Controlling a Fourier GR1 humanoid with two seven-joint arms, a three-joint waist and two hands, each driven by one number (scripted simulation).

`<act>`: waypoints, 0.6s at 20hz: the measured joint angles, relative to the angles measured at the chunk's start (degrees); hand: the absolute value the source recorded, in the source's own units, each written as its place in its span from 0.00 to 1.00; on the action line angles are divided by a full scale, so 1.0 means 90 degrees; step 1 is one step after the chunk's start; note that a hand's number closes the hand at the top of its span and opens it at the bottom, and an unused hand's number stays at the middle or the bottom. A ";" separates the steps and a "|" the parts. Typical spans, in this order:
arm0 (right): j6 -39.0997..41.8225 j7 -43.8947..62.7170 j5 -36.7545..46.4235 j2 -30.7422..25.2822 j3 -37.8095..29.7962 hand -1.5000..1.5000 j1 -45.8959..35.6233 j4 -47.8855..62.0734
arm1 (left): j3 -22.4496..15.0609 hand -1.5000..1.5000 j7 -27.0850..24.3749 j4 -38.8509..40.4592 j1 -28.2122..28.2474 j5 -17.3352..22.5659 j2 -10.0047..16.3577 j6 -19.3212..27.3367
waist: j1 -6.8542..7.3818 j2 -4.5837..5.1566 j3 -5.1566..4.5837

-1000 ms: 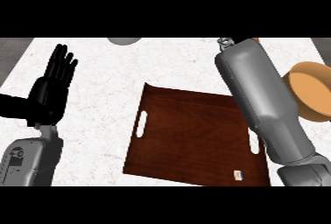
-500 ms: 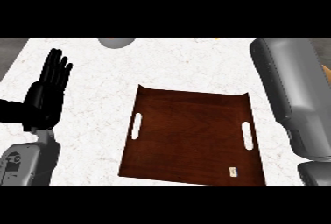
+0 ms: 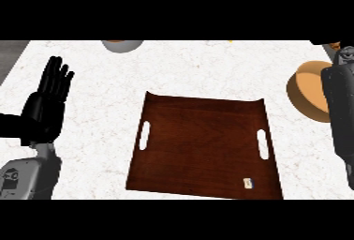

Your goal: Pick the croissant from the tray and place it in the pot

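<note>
A white speckled counter [image 3: 90, 154] is carrying a dark brown wooden tray [image 3: 204, 140] showing no croissant, while the grey right forearm [image 3: 342, 112] is crossing the round tan pot [image 3: 307, 91]. The black left hand [image 3: 45, 110] is resting open at left. The right hand [image 3: 340, 49], cropped at the top, is hiding its state and perhaps the croissant, so a blind release is risking a miss beside the pot.

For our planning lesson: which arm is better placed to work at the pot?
Probably the right. The right forearm runs beside the pot, overlapping its edge. The left hand rests open at the far left, with the tray between it and the pot.
</note>
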 measured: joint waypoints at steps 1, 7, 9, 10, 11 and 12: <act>-0.0056 -0.0120 -0.0120 -0.0070 -0.0080 1.00 0.0208 -0.0107 | -0.0030 0.50 0.0016 -0.0062 0.0043 0.0000 -0.0024 -0.0007 | 0.0004 0.0001 0.0000; -0.0425 -0.0859 -0.0704 -0.0503 -0.0502 1.00 0.1044 -0.0232 | 0.0027 0.50 -0.0033 0.0195 -0.0227 -0.0021 -0.0022 -0.0033 | 0.0025 0.0021 0.0001; -0.0639 -0.1004 -0.0794 -0.0560 -0.0584 1.00 0.1192 -0.0076 | 0.0046 0.50 0.0004 0.0214 -0.0277 0.0002 -0.0012 -0.0067 | 0.0043 0.0024 0.0002; -0.0800 -0.1112 -0.0842 -0.0603 -0.0646 1.00 0.1239 0.0116 | 0.0025 0.50 0.0017 0.0224 -0.0289 -0.0004 -0.0042 -0.0060 | 0.0056 0.0028 0.0001; -0.0850 -0.1172 -0.0899 -0.0651 -0.0701 1.00 0.1293 0.0195 | 0.0066 0.50 0.0064 0.0140 -0.0256 0.0047 0.0010 -0.0118 | 0.0065 0.0029 0.0002; -0.0874 -0.1241 -0.0971 -0.0708 -0.0763 1.00 0.1291 0.0334 | 0.0084 0.50 0.0029 0.0124 -0.0198 0.0067 0.0014 -0.0152 | 0.0073 0.0029 0.0003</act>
